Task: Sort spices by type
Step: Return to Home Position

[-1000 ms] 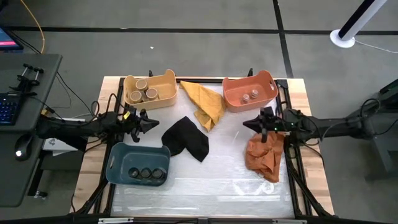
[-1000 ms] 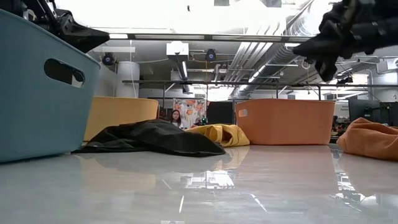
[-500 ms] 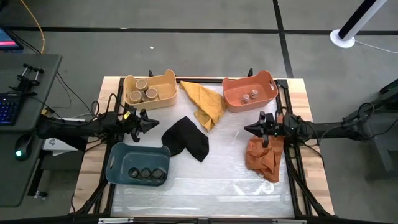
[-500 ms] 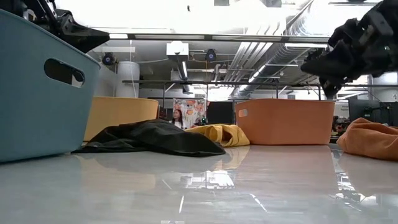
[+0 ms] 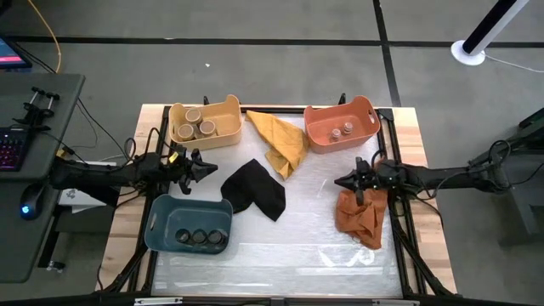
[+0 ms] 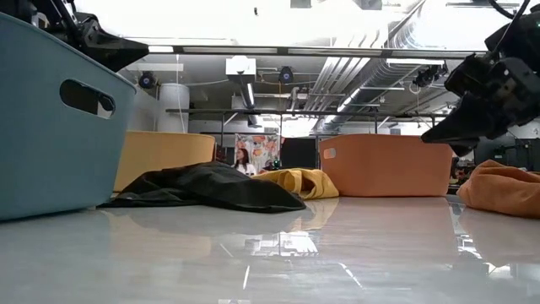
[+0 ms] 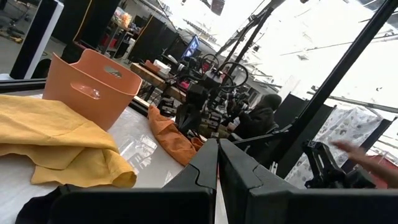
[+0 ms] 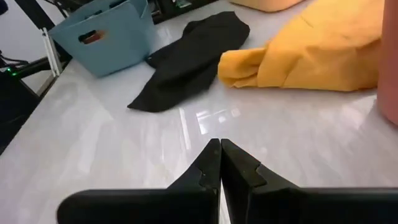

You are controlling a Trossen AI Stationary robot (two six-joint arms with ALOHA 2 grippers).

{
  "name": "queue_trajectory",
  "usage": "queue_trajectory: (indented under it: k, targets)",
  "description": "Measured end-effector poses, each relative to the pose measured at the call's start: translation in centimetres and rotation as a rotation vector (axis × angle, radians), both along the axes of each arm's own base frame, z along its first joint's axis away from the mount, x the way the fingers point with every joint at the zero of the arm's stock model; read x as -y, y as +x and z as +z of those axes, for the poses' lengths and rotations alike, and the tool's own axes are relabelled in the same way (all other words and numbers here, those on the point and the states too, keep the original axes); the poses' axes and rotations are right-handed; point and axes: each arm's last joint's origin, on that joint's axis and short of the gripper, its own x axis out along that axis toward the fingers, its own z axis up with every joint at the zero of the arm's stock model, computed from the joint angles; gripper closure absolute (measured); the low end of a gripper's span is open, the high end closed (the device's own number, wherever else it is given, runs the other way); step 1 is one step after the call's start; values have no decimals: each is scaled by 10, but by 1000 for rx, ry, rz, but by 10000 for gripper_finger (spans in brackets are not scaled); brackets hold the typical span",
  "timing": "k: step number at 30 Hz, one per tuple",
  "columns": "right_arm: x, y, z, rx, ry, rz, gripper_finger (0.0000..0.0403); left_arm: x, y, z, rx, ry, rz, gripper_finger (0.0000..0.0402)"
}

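The spices stand in three bins in the high view. Three wide tan-topped jars (image 5: 196,127) sit in the yellow bin (image 5: 223,110). Three dark-topped jars (image 5: 200,237) sit in the blue bin (image 5: 163,218). Small brownish-topped jars (image 5: 342,130) sit in the orange bin (image 5: 364,112). My left gripper (image 5: 206,167) hangs shut between the yellow and blue bins, holding nothing. My right gripper (image 5: 340,182) is shut too, in the air at the upper edge of the orange cloth (image 5: 361,214), pointing toward the table's middle (image 8: 220,146).
A yellow cloth (image 5: 279,140) lies crumpled between the yellow and orange bins. A black cloth (image 5: 253,189) lies at the table's middle. Bare glossy tabletop (image 5: 289,246) stretches along the near edge. A person shows in the room beyond the table (image 6: 245,159).
My right gripper has sunk toward the orange cloth and drifted slightly toward the table's near edge, its fingers tipping further downward and rolling a little. It has stayed shut. The left arm, bins, jars and cloths have kept still.
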Motion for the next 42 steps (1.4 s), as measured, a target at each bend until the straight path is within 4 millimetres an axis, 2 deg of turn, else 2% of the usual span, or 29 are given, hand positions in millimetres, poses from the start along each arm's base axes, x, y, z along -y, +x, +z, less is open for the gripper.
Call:
queue_trajectory:
  k: [4,16,20,42]
  targets:
    - [-1,-1,2,17,-1,5,402,0,0,0,0,0,-1,401]
    - [-2,-18,32,369,-19,13,402,-2,-21,8,113,5,31,401]
    - [-3,-18,37,434,-21,14,402,-5,-22,9,132,6,67,401]
    - [-3,-17,31,368,-19,13,402,0,-21,8,123,1,23,401]
